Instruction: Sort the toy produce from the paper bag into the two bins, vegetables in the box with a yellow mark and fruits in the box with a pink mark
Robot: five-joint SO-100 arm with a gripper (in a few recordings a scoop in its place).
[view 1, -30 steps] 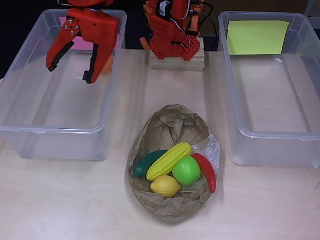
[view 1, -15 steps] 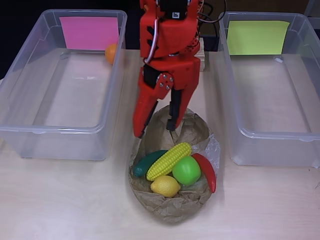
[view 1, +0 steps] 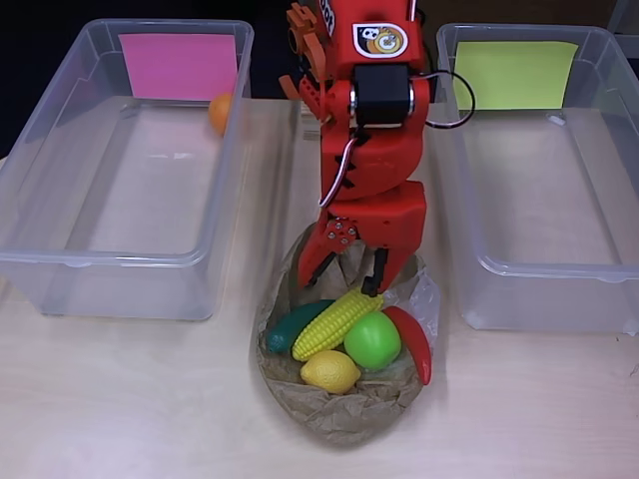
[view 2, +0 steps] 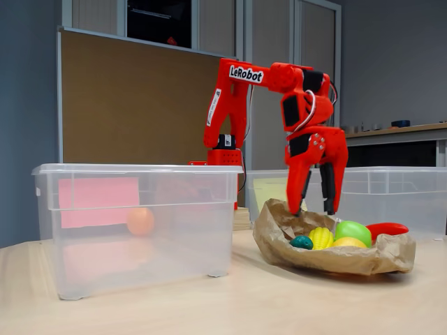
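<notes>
- Nearest, in the overhead view: lemon [view 1: 329, 371] at the front of the paper bag [view 1: 344, 414] on the desk [view 1: 130, 399]; green apple [view 1: 372, 340] just behind it, touching.
- Red chili [view 1: 414, 342] along the bag's right edge, long axis running near to far, tip toward the near side.
- Corn cob [view 1: 337, 320] lying across the pile, long axis diagonal from lower left to upper right; upper-right end just under the fingers. Dark green vegetable [view 1: 293, 326] tucked beneath its left flank, on much the same diagonal.
- Gripper [view 1: 347, 274] poised over the bag's far rim, fingers apart and empty; confirmed in the fixed view [view 2: 314, 209], tips just above the produce.
- Likely risks: a fingertip catching the crumpled paper and dragging the bag; closing along the cob rather than across it, squeezing it out; nudging the apple or lemon so that it rolls off.
- Farthest: pink-marked bin [view 1: 60, 259] holding one orange [view 1: 220, 112]; yellow-marked bin [view 1: 519, 289] at right.
</notes>
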